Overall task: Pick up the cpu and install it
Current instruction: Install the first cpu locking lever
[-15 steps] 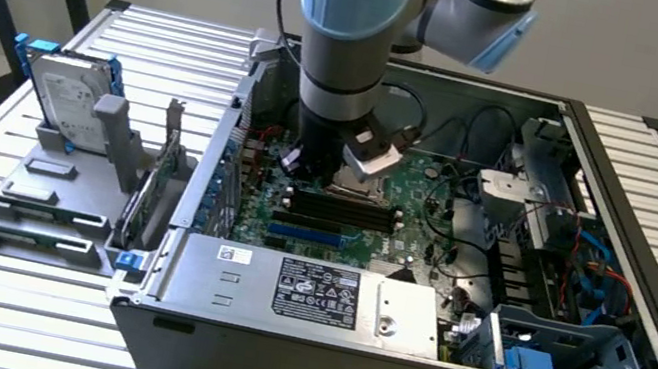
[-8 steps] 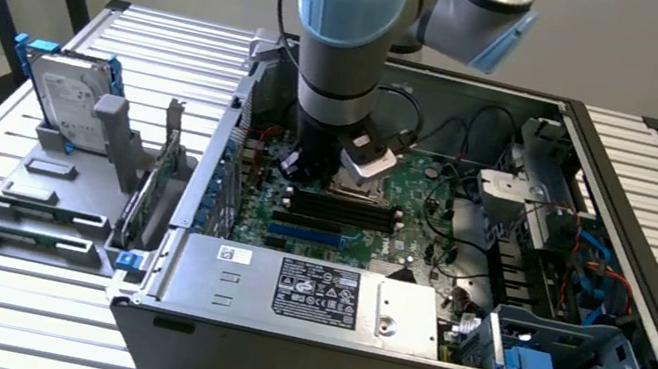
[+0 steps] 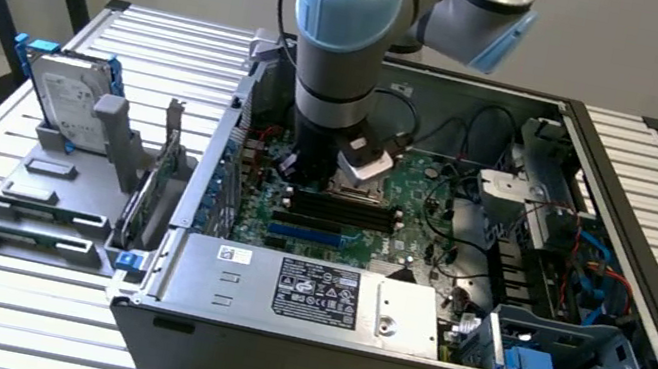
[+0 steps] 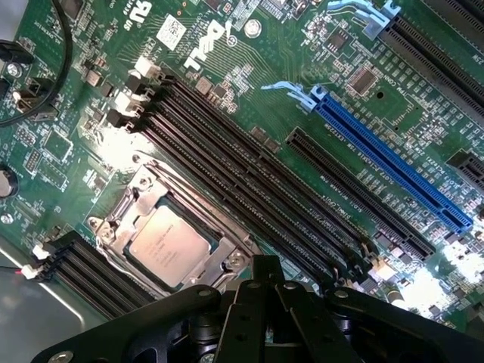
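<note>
Resting in the motherboard socket [image 4: 178, 238], the cpu [image 4: 170, 246] looks installed; the pincer [image 4: 265, 302] above is closed.

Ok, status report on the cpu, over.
Gripper over the motherboard, jaws closed. Cpu seated in the socket, metal frame around it. Nothing on top of it.

End effector [image 4: 266, 318] fingertips in view, closed together.

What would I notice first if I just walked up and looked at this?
Probably the big blue-and-grey robot arm reaching down into the open computer case. Right below it, on the green motherboard, the shiny cpu sits inside its metal-framed socket, next to the long black memory slots.
</note>
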`<state>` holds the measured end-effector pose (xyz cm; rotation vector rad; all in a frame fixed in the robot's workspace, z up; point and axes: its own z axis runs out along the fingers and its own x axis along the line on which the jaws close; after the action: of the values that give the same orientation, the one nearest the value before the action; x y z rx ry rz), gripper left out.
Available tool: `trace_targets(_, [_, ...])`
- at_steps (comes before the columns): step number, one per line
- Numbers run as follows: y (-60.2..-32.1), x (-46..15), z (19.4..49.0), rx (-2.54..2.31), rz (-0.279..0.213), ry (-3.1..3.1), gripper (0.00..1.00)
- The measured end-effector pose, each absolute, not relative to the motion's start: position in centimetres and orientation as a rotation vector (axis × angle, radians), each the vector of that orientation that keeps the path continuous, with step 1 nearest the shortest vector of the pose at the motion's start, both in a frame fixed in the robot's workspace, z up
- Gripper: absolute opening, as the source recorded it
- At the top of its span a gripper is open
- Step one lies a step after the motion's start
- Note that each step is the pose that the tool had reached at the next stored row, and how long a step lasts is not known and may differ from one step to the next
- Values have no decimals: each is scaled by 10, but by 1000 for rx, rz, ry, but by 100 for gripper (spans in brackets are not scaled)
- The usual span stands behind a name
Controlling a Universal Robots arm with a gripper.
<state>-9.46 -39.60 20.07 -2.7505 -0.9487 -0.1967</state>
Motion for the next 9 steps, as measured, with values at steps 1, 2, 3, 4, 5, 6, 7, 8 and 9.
trace_targets(1, [-396, -95, 200, -2750, -196, -949, 11])
trace_targets(2, [-396, -95, 200, -2750, -196, -949, 11])
trace_targets(3, [-396, -95, 199, -2750, -195, -949, 11])
trace_targets(4, [-396, -95, 199, -2750, -195, -948, 11])
trace_targets(5, [-395, -95, 199, -2750, -194, -948, 11])
trace_targets(6, [-395, -95, 198, -2750, -194, -948, 11])
trace_targets(7, [-395, -95, 198, -2750, -194, -948, 11])
trace_targets(8, [-395, -95, 197, -2750, -194, -948, 11])
trace_targets(9, [-395, -95, 197, -2750, -194, -948, 11])
